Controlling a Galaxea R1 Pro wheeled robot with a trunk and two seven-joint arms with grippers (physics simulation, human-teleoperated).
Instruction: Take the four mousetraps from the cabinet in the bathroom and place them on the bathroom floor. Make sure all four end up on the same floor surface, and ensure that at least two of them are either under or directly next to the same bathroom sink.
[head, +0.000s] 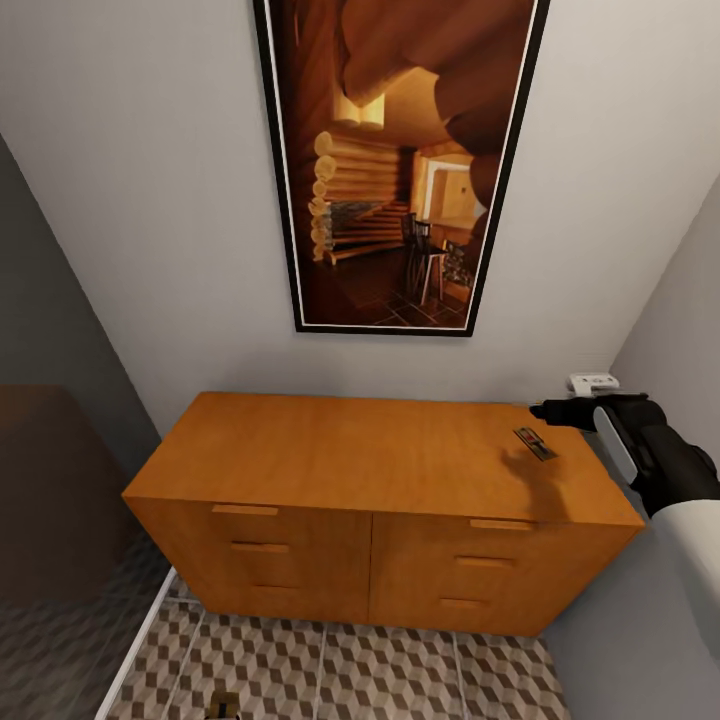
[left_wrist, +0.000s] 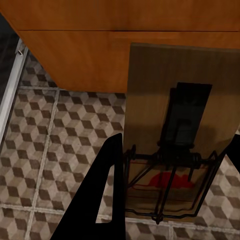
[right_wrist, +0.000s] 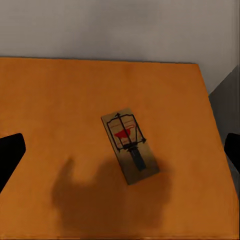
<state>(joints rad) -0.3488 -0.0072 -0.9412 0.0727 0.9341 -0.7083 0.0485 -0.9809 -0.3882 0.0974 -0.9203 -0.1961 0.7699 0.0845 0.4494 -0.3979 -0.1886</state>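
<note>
My right tool (right_wrist: 120, 150) hangs open above the mousetrap (right_wrist: 130, 146) on the cabinet (head: 330, 455); its long axis runs 11-to-5. Left tool (left_wrist: 167, 190) grips another mousetrap (left_wrist: 175, 120).

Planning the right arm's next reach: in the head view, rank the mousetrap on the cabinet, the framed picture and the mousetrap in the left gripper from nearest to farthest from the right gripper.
1. Mousetrap on the cabinet top, just below the right gripper, at the cabinet's right end.
2. Framed picture, on the wall above the cabinet.
3. Mousetrap in the left gripper, low in front of the cabinet, towards the left.
</note>
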